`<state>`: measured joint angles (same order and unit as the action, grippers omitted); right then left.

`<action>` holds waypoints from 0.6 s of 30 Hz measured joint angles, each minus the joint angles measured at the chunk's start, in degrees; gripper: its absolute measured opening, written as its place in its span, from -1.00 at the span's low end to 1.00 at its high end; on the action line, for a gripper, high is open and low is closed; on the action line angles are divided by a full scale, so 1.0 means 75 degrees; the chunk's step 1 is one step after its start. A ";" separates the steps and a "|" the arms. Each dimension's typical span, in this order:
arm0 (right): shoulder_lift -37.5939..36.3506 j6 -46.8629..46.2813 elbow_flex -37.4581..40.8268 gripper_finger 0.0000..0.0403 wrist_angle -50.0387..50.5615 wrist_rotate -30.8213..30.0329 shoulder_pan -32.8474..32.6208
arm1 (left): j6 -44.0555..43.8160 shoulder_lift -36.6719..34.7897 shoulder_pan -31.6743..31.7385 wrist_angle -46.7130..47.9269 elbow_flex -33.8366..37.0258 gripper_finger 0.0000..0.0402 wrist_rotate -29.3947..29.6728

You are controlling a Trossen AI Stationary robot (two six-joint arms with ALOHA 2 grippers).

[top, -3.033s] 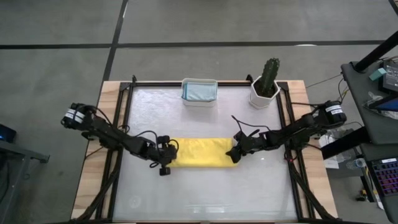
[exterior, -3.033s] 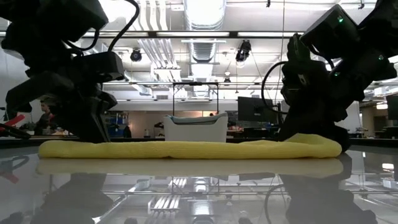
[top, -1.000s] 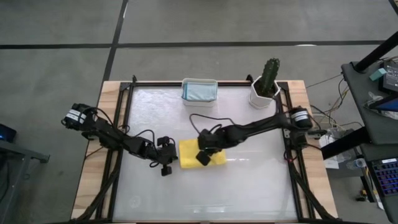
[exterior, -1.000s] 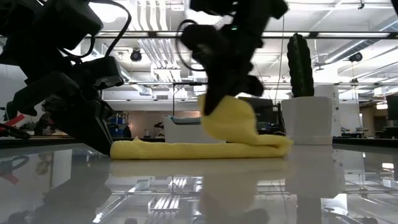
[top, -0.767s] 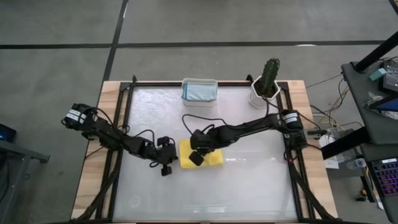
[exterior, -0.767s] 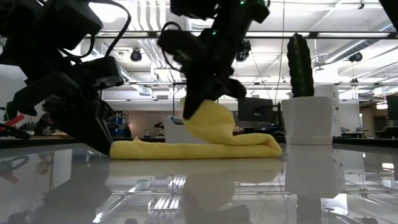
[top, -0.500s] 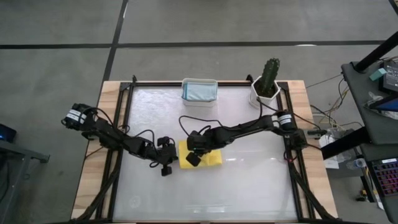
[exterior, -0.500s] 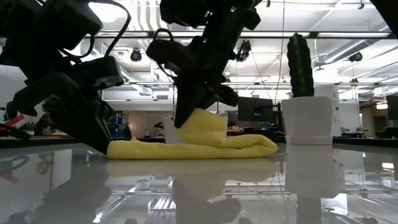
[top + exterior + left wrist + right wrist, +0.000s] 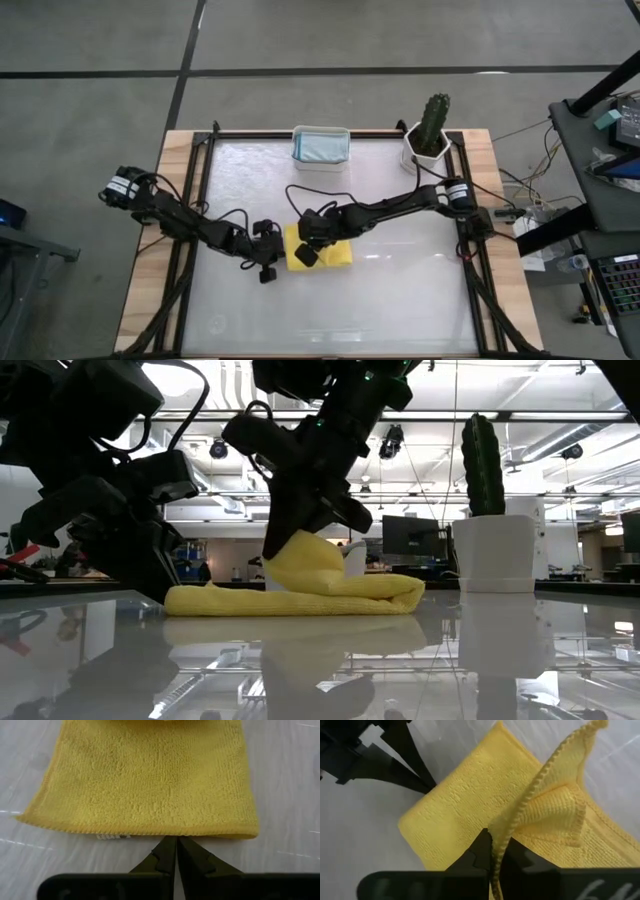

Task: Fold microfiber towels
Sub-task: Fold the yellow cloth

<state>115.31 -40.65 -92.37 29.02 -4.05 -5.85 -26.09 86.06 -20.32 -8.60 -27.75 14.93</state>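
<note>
the yellow towel (image 9: 325, 252) lies near the middle of the white table (image 9: 400, 300), folded into a short band. the right gripper (image 9: 307, 254) is over the towel's left part, its fingers pinched tight on a raised edge of the cloth; in the right wrist view that hem (image 9: 540, 785) stands up as a ridge from between the fingertips, with the flat layer spread underneath. in the low view the lifted flap (image 9: 300, 565) humps above the flat layer. the left gripper (image 9: 267, 262) sits low at the towel's left end, fingers closed together with nothing visibly between them, the tips just at the cloth's near edge in the left wrist view (image 9: 172, 851).

the band's long axis runs left to right across the table.

at the table's far edge a white tub (image 9: 320, 161) holds a pale blue-grey cloth (image 9: 320, 146). to its right a white pot (image 9: 424, 158) holds a green cactus (image 9: 435, 114).
</note>
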 joint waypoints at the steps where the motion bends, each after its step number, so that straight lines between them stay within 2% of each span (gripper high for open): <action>1: 0.0000 -0.0046 0.0011 -0.95 -0.0030 -0.0007 0.0000 | 0.0000 0.0000 0.0000 0.0000 0.0000 -0.98 0.0001; 6: 0.0000 -0.0088 0.0017 -0.80 -0.0228 -0.0055 0.0000 | 0.0000 0.0000 0.0000 -0.0001 0.0000 -0.98 0.0007; 18: 0.0000 0.0109 -0.0006 -0.22 -0.0471 -0.0043 0.0017 | -0.0003 0.0000 0.0003 0.0000 0.0000 -0.98 0.0010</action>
<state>115.31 -39.83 -92.42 25.49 -4.38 -5.72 -26.11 86.06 -20.29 -8.60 -27.75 15.00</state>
